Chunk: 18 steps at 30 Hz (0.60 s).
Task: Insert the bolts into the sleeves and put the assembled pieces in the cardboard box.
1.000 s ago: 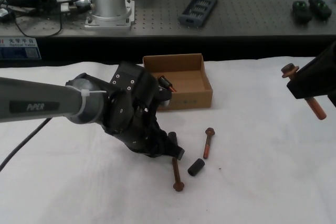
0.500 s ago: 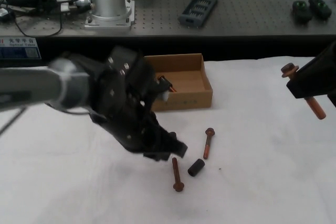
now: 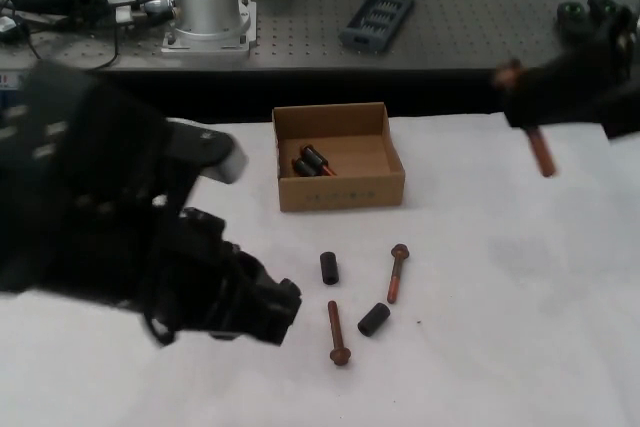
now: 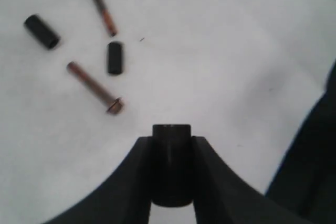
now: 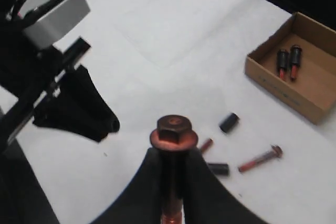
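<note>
My left gripper (image 4: 171, 142) is shut on a black sleeve (image 4: 171, 171), held above the white cloth at the near left (image 3: 278, 307). My right gripper (image 5: 173, 156) is shut on a copper bolt (image 5: 174, 129), head toward the camera, raised at the far right (image 3: 541, 152). Two loose sleeves (image 3: 329, 268) (image 3: 373, 319) and two loose bolts (image 3: 397, 272) (image 3: 336, 332) lie on the cloth between the arms. The cardboard box (image 3: 345, 190) stands behind them and holds two assembled pieces (image 3: 312, 162).
A white cloth (image 3: 500, 327) covers the bench. Beyond its far edge a perforated metal table carries a metal cylinder base (image 3: 205, 2), a dark bit holder (image 3: 377, 12) and cables. The left arm's bulk (image 5: 68, 103) stands over the near left.
The left arm has pulled back from the loose parts toward the near left with a sleeve in its gripper. The right arm has swung up and leftward with its bolt.
</note>
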Tool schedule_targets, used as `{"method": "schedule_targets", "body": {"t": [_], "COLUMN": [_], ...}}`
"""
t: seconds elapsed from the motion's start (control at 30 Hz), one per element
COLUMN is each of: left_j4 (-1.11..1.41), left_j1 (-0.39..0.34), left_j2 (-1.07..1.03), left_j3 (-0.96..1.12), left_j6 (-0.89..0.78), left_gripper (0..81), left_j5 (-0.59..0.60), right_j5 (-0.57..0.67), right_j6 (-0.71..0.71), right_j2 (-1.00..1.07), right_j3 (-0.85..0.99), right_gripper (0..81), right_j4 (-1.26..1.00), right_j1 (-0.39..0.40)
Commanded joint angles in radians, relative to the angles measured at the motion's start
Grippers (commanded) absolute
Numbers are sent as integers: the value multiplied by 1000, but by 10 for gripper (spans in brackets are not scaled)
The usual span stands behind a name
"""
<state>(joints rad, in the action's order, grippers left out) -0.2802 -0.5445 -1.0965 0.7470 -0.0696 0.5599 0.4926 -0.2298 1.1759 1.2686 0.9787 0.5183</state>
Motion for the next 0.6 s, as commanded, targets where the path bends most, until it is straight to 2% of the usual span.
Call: {"method": "schedule_targets", "body": {"t": [0.0,0.1,0.27,0.4,0.57], "left_j4": [108,244,424,510,522], "left_j1": [5,20,59,92,107], "left_j2": [32,115,190,198,198], "left_j3": [-37,-94,-135,-145,-145], "left_j6": [-62,-144,-279,-346,-349], "left_gripper": [6,6,6,6,6], "left_j5": [94,190,264,269,289], "right_j5": [175,291,374,375,347], "right_j6": [144,246,338,400,491], "right_j2": [47,92,152,169,169], "right_j3": [0,0,0,0,0], "right_gripper": [29,29,29,29,29], "right_j4": [-127,-201,-317,-421,-538], "right_j1": [-4,4,70,144,207]}}
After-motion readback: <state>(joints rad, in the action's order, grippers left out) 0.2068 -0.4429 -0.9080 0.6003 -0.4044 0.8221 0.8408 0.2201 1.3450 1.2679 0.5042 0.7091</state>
